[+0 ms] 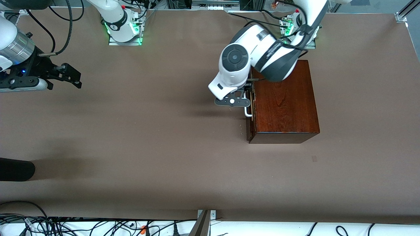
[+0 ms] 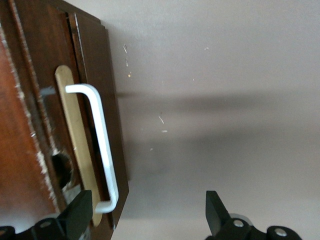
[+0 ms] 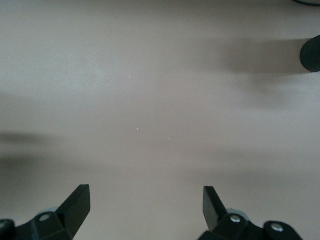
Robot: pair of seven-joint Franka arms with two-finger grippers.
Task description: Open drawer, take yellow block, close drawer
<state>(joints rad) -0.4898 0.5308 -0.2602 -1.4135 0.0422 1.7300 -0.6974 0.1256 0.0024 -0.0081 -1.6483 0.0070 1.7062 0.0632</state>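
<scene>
The dark reddish-brown wooden box [image 1: 283, 100] stands at the left arm's end of the table. Its drawer [image 1: 249, 129] faces the table's middle and looks shut or barely ajar. The white bar handle [image 1: 248, 113] is on the drawer front. My left gripper [image 1: 246, 98] is open at the handle, not closed on it. In the left wrist view the handle [image 2: 102, 145] lies just inside one finger [image 2: 80, 212] of the left gripper [image 2: 147, 212]. The yellow block is hidden. My right gripper [image 1: 77, 78] waits open and empty over bare table, as the right wrist view [image 3: 145, 205] shows.
A black rounded object [image 1: 16, 169] pokes in at the right arm's end of the table, nearer the front camera; it also shows in the right wrist view [image 3: 312, 52]. Cables [image 1: 98, 226] lie along the table's near edge. Brown table [image 1: 147, 137] spreads in front of the drawer.
</scene>
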